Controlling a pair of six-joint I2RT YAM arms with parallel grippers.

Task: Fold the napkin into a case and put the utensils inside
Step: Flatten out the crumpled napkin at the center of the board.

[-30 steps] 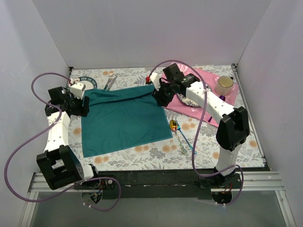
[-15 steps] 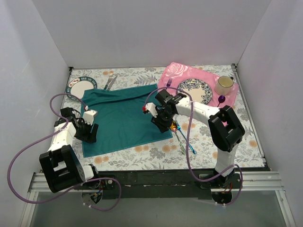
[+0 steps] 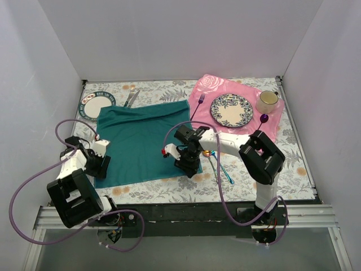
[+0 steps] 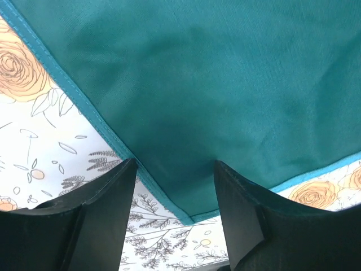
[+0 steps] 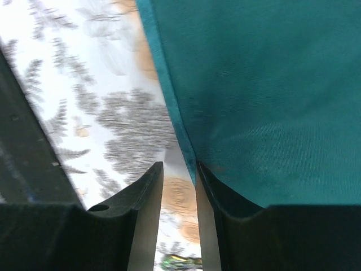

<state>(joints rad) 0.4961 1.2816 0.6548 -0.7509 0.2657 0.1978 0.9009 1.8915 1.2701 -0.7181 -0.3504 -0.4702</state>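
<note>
I'm seeing the napkin (image 3: 144, 138) lying spread flat on the floral table (image 3: 169, 186), not folded yet. Left gripper (image 4: 174, 167) is sitting released, fingers straddling the near-left corner. Right gripper (image 5: 178, 167) is hovering at the near-right hem, fingers almost together around it; can't tell if it's pinching. Utensils (image 3: 224, 171) are lying just right of the napkin

Top view: right hand (image 3: 188, 167) is beside napkin (image 3: 144, 138) near-right corner, left hand (image 3: 100, 167) the near-left. Right wrist: tabletop (image 5: 107, 118) blurred (napkin cropped in both wrist views).
</note>
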